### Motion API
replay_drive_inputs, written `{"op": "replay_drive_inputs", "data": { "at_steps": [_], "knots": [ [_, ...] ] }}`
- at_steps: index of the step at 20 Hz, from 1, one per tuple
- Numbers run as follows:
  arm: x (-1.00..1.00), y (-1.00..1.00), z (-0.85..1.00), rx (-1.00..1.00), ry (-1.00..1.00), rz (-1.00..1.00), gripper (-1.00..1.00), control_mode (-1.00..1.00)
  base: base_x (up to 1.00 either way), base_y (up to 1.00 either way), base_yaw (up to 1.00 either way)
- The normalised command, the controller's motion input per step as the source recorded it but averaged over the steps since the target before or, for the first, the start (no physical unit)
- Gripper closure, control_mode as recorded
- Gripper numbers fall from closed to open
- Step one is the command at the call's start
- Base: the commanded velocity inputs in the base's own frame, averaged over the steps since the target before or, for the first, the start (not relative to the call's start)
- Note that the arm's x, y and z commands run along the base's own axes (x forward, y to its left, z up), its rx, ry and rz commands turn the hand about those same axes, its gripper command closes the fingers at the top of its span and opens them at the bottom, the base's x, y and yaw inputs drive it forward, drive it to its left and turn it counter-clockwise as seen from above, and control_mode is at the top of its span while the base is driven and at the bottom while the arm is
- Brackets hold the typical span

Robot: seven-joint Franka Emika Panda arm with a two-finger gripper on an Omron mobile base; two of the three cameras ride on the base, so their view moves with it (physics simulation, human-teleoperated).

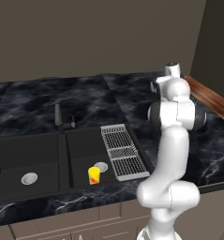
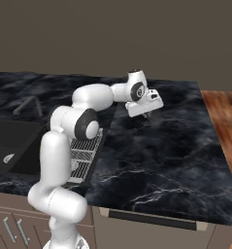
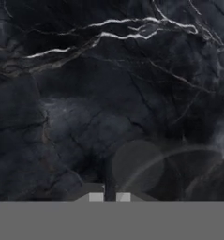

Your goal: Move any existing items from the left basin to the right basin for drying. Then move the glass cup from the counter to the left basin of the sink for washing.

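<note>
Clearly, the gripper [image 2: 147,115] is held closed above the counter [image 2: 161,146], on the glass cup. The faint glass cup [image 3: 146,168] could be missed or toppled, being barely visible.

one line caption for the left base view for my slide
Yellow cup stands in the right basin beside the wire rack; white arm reaches over the counter.

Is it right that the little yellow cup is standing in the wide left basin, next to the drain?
No. The left base view shows the yellow cup in the narrower right basin, beside its drain. The left basin has just its own drain.
</note>
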Motion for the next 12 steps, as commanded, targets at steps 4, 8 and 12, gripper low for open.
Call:
{"op": "replay_drive_inputs", "data": {
  "at_steps": [4, 8, 12],
  "knots": [
    [-0.72, 0.39, 0.28, 0.07, 0.00, 0.39, 1.00, -1.00, 0.00, 0.00, 0.00],
    [-0.57, 0.70, 0.22, 0.00, 0.00, 0.43, 1.00, -1.00, 0.00, 0.00, 0.00],
    [-0.43, 0.95, 0.30, 0.00, 0.07, 0.42, 1.00, -1.00, 0.00, 0.00, 0.00]
  ]
}}
